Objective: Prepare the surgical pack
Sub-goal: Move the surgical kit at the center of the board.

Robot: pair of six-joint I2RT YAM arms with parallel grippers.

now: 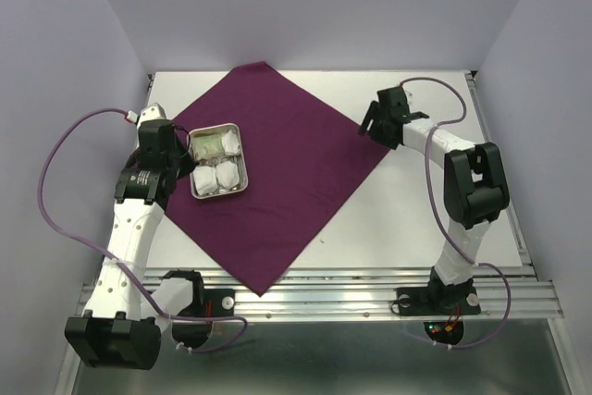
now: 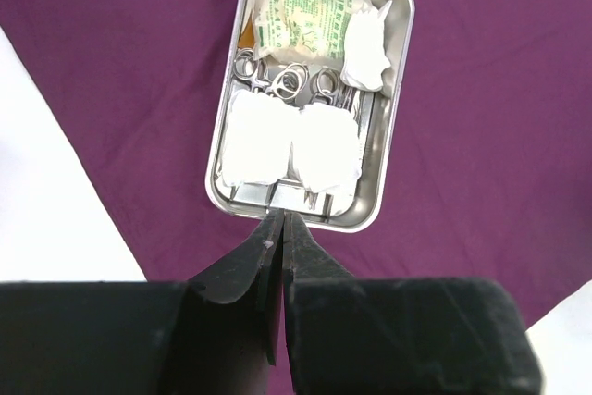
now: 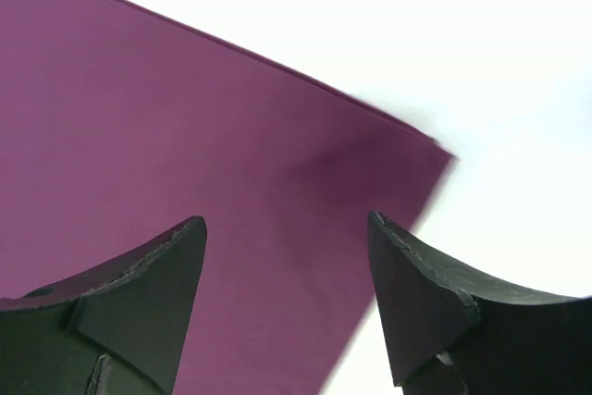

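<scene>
One maroon cloth (image 1: 305, 182) lies spread flat, diamond-wise, on the white counter (image 1: 388, 228). One steel tray (image 2: 390, 136) sits on its left part. It holds two large gauze pads (image 2: 254, 141), one smaller white wad (image 2: 365, 48), one green-printed packet (image 2: 301, 11) and what look like three ring-handled instruments (image 2: 294, 80). The left pincer (image 2: 280, 228) is pinched together at the tray's near rim. The right pincer (image 3: 287, 221) gapes wide over the cloth's right corner.
</scene>
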